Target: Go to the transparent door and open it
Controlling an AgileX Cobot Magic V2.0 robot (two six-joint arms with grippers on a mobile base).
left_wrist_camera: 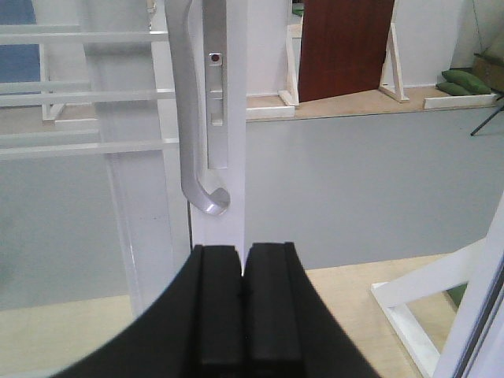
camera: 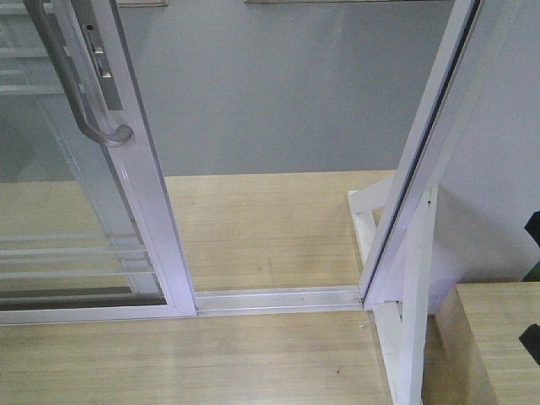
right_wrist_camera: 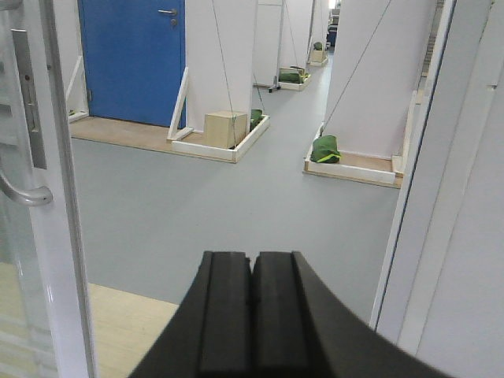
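The transparent door [camera: 101, 211] stands left of the open gap on its floor track [camera: 278, 299], likely heavy, rigid and breakable, best pulled by its grey handle [left_wrist_camera: 193, 142]; the left tool [left_wrist_camera: 242, 272] and right tool [right_wrist_camera: 252, 276] are both clenched empty.

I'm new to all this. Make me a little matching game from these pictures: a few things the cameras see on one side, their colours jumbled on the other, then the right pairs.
Things:
1. pull handle of the transparent door
2. far door in the right wrist view
3. left gripper
4. leaning door panel in the left wrist view

Colours:
A. black
B. reddish brown
C. grey metal
D. blue

Pairs: 1-C, 2-D, 3-A, 4-B
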